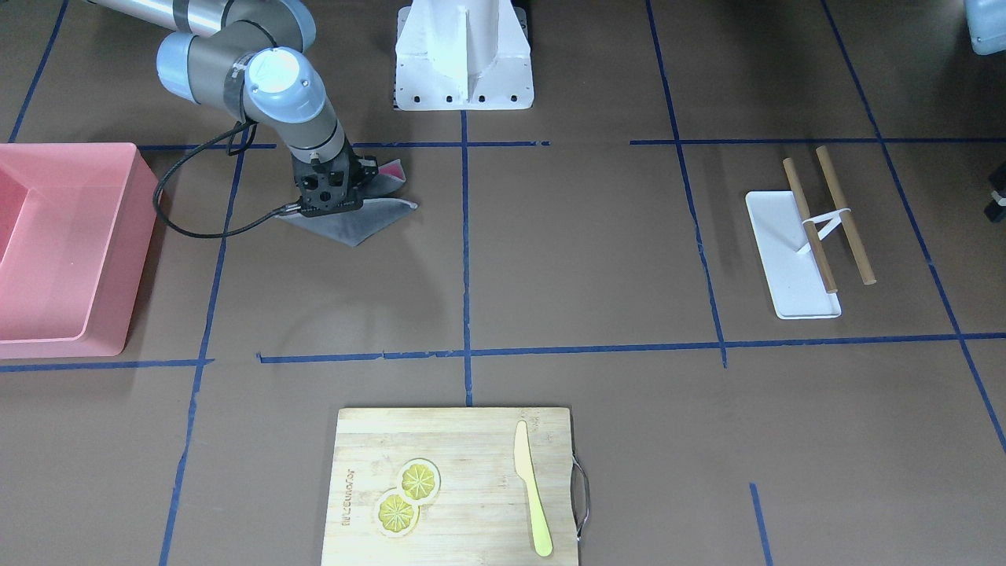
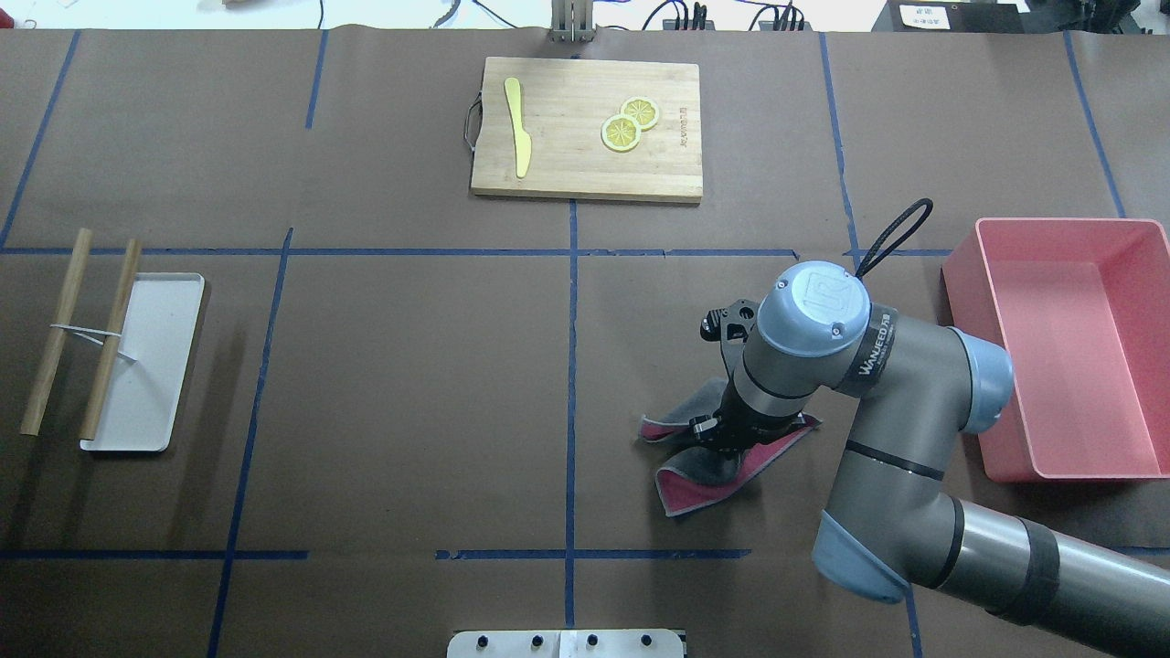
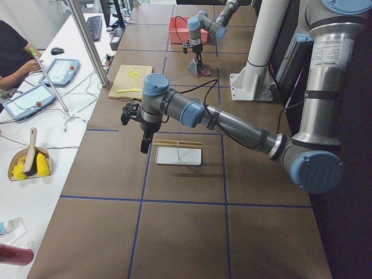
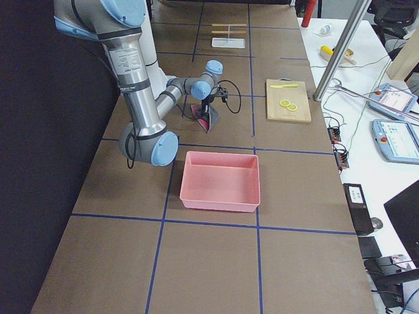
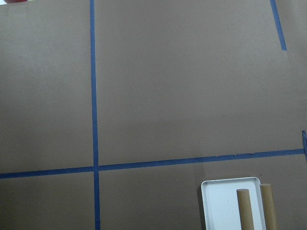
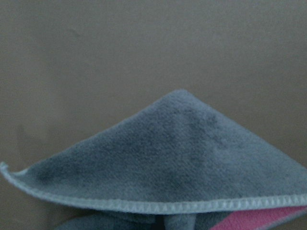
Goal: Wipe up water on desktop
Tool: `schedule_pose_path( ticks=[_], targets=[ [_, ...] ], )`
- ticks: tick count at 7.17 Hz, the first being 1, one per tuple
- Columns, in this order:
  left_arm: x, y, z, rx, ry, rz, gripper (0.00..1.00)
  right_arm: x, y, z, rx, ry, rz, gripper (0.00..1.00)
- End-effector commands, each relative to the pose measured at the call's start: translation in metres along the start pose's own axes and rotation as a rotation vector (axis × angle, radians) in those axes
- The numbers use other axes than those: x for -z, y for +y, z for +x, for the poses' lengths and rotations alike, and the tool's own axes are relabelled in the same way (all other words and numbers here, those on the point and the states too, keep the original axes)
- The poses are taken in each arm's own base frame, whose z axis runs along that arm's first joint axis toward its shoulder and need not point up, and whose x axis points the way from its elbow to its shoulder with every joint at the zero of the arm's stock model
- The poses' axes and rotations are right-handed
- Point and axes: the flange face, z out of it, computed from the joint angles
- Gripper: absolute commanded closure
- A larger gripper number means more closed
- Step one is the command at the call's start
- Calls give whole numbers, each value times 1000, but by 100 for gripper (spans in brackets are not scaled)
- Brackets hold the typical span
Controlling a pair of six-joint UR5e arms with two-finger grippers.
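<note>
The desktop (image 1: 589, 251) is a dark-brown surface with blue tape lines; I can make out no water on it. My right gripper (image 1: 334, 206) points straight down and is shut on a grey-and-pink cloth (image 1: 369, 224). The cloth's lower folds lie on the desktop near the robot's base. From overhead the wrist hides the fingers above the bunched cloth (image 2: 704, 480). The lower part of the right wrist view is filled mostly by the cloth's grey face (image 6: 177, 158). My left gripper (image 3: 145, 144) shows only in the exterior left view, hanging above the desktop beside the white tray; it is open.
A pink bin (image 1: 63, 251) stands beside the right arm. A bamboo cutting board (image 1: 456, 456) with a yellow knife (image 1: 532, 487) and lemon slices (image 1: 407, 495) lies at the far edge. A white tray (image 1: 790, 255) with two wooden sticks (image 1: 845, 212) lies on the left arm's side.
</note>
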Motion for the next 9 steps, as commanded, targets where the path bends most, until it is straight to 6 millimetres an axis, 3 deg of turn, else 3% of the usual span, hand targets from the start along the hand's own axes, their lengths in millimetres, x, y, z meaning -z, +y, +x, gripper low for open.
schedule_pose_path(
  ticks=[1, 2, 5, 8, 9],
  targets=[
    [2, 0, -2, 4, -1, 4, 0, 1, 19, -4, 9, -13, -14, 99],
    [-1, 6, -7, 13, -3, -6, 0, 1, 16, -2, 4, -9, -9, 100],
    [10, 13, -7, 12, 1, 11, 0, 1, -48, 56, -107, 64, 44, 100],
    [20, 18, -3, 8, 7, 24, 0, 29, -101, 113, -160, 91, 105, 100],
    [20, 19, -4, 9, 7, 21, 0, 45, -113, 123, -175, 85, 130, 100]
  ],
)
